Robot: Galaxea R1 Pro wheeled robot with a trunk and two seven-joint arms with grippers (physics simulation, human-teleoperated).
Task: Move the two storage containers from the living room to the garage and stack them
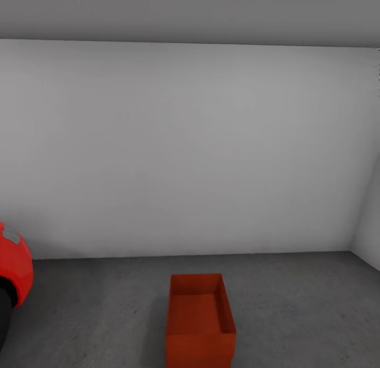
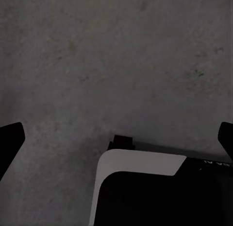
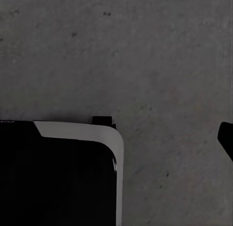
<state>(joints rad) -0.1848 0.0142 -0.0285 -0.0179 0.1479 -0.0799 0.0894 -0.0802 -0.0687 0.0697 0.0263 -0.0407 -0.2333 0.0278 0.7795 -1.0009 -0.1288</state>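
Two storage containers sit stacked on the garage floor (image 1: 295, 304), open top up, a short way out from the grey-white wall (image 1: 190, 146) and well to the side of the red car (image 1: 15, 273), whose rounded corner and dark tyre show at the edge of the head view. The top bin looks empty, and a step low on the right side shows where it sits on the other, so by my reading the job is done: both containers are down in the garage, one on top of the other. Both arms hang low beside the robot's base (image 2: 160, 192), cameras aimed at the speckled concrete. The left claw (image 2: 116, 138) has its dark fingertips (image 2: 9, 138) standing wide apart at the two edges of its wrist view, with nothing between them. Of the right claw, one fingertip (image 3: 227, 138) shows at the frame edge with bare floor beside it; that suggests it is apart and empty too, though I cannot tell for certain. The next move likely calls for nothing more than staying still, as the two bins are already stacked and there is none left to fetch from the living room.
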